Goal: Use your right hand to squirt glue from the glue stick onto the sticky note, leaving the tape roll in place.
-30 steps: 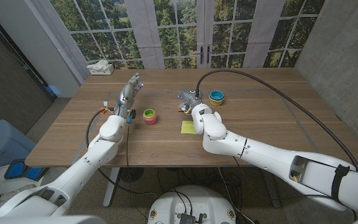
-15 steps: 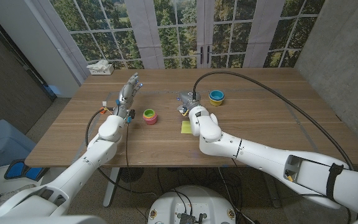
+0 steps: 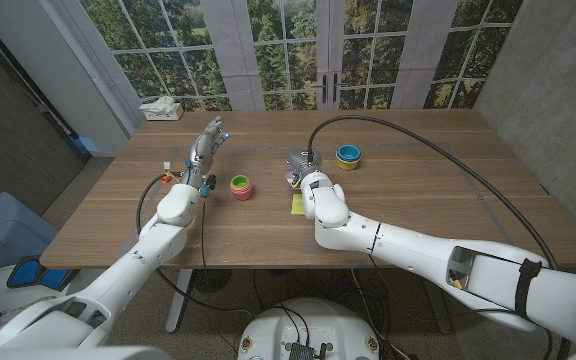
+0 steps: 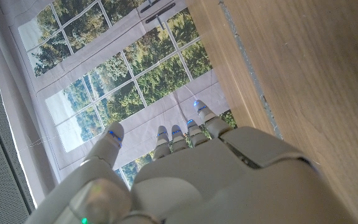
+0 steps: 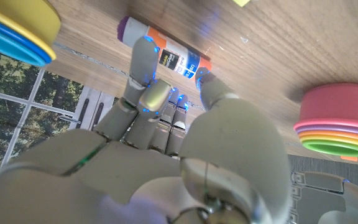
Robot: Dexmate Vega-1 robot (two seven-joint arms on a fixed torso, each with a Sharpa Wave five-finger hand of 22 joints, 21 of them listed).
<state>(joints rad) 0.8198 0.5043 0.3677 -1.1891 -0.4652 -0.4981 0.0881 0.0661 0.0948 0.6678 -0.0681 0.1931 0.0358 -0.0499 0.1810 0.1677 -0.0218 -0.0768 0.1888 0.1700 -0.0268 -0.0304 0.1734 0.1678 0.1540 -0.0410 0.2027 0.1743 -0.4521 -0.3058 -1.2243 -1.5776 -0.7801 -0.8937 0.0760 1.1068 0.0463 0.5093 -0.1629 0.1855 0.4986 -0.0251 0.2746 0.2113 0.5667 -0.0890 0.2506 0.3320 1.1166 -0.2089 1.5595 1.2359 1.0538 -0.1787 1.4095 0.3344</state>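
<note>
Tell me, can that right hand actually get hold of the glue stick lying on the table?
Probably yes. The right hand is right at the glue stick, fingertips just short of it, and nothing lies between them. It has not clearly closed on it yet.

Soft indoor light, blurred wrist foregrounds

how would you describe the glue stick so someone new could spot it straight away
Start at the wooden table and find the right robot hand near its middle. The glue stick lies on its side on the wood at that hand's fingertips. It is a slim tube with a purple cap and an orange-and-white label, unlike the round stacks of coloured rings near it.
</note>
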